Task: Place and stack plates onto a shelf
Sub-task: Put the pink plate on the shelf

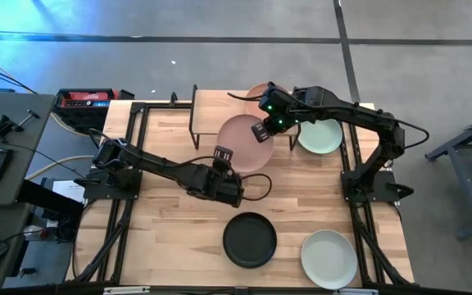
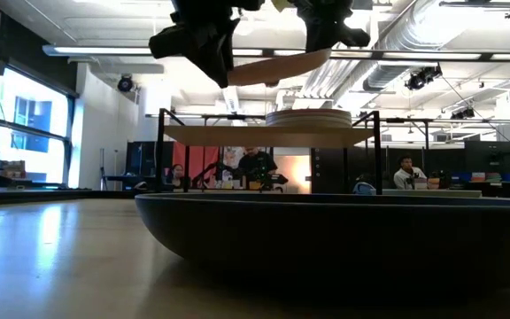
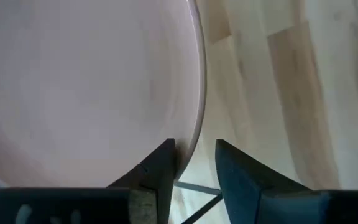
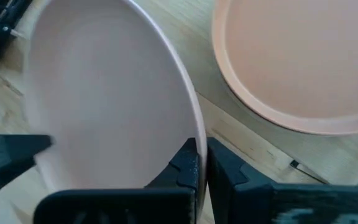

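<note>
- Hanging in the air above the table, well above the shelf top, the pink plate [image 1: 245,143] is caught at one spot on its rim; it sits just beside the stack already on the shelf [image 1: 211,115].
- Judging by its look, it is stiff, thin-rimmed and matte, light enough for a rim pinch, yet likely to chip or slide if one side lets go early.
- Its low rim is the only good place to take hold; a pinch there leaves the broad face free to land flat.
- Right gripper [image 4: 199,163] has its fingers pressed together on the rim, on the shelf side.
- Left gripper [image 3: 194,163] straddles the opposite rim with its fingers spread, a gap showing on the outer side, so I judge it is not gripping.
- Shelf holds a peach plate [image 4: 297,62] on top of its pile, seen stacked in the low view.
- Elsewhere on the table lie a black plate [image 1: 250,239] and two pale green plates [image 1: 329,258], one beside the shelf, each apart and empty.
</note>
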`<state>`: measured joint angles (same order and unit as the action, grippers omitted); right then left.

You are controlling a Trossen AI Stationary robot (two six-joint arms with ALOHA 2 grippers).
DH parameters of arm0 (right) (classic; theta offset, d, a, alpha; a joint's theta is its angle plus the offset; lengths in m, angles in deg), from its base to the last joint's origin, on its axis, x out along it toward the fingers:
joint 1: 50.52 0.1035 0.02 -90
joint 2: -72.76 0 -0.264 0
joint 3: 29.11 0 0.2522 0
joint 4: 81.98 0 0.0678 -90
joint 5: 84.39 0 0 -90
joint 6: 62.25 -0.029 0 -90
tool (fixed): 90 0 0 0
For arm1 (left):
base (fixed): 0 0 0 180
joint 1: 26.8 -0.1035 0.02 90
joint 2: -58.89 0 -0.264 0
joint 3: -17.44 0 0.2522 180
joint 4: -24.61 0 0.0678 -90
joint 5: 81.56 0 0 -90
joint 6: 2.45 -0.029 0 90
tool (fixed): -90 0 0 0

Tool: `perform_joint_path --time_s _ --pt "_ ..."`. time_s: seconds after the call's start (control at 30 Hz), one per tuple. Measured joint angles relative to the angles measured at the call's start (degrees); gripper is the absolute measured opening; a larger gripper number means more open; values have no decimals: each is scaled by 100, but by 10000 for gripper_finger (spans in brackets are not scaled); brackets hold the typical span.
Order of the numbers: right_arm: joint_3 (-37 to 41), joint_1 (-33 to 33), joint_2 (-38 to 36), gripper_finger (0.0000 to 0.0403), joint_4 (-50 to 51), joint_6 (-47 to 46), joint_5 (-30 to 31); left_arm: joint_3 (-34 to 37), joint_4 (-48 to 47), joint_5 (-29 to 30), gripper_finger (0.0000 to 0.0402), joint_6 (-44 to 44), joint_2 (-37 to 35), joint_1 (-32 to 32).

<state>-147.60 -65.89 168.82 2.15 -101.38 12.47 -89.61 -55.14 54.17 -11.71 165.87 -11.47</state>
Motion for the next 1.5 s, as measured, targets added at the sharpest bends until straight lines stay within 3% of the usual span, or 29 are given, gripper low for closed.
perform_joint_path --time_s 0.17,0.47,0.8,1.03,1.5 --pt "0 0 0 0 372 -252 197 0 16 241 104 20 0 155" --pt "0 3 -11 0 529 -457 287 13 -157 -585 104 347 2 467" --pt "-2 -184 -11 0 472 -427 375 13 -729 -708 104 1586 2 622" --pt "-2 -557 -11 0 -267 150 251 9 -1353 -1191 104 2654 2 527" --pt "-9 -1514 60 0 -1924 1690 -484 4 -2411 -1429 103 4177 -25 -255"
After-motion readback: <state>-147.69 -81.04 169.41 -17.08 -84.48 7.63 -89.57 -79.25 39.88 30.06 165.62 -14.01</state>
